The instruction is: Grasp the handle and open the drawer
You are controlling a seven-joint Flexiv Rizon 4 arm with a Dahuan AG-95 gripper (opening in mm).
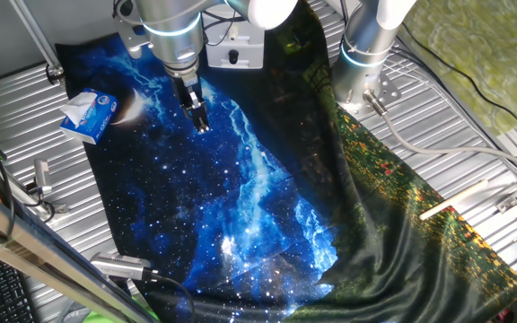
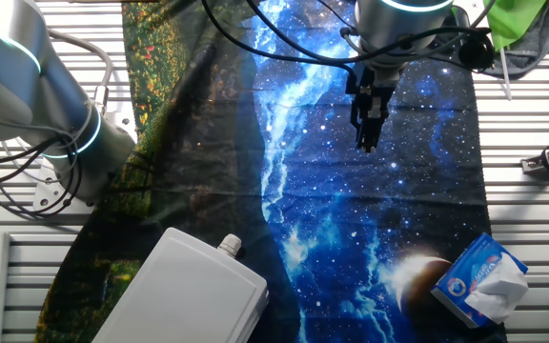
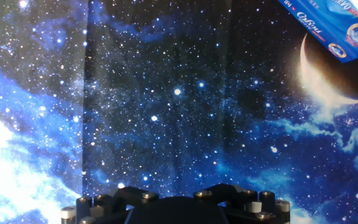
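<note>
A silver robot arm hangs over a ribbed metal surface [image 1: 474,135] draped with a glossy cloth printed with a blue starry galaxy [image 1: 232,206]. At the arm's end, the dark two-finger gripper [image 1: 201,123] points straight down, its tips above the cloth and holding nothing. In both fixed views the wide-open jaws are seen nearly edge-on, which hides the gap between the fingers [image 2: 367,129]. The hand view shows just the dark base of the gripper [image 3: 179,208] along the bottom edge, so the gap cannot be judged there.

The small white boxy plastic drawer unit [image 2: 184,291] sits well apart from the jaws, on the cloth's darker green-printed part. In the other fixed view it lies toward the bottom left, diagonally away from the gripper [image 2: 367,129]. A small round knob, the handle [image 2: 229,245], sticks out from the edge of the drawer unit that faces toward the jaws; it appears pale here. In one fixed view the white drawer unit [image 1: 236,47] shows behind the arm, with the handle [image 1: 233,56] seen as a dark spot on its front face.

A blue-and-white cardboard tissue box [image 1: 89,114], a white tissue poking out, rests to one side of the jaws, near but not touching. The hand view catches its corner [image 3: 328,28] at the top right, beside a printed crescent moon [image 3: 328,78].
</note>
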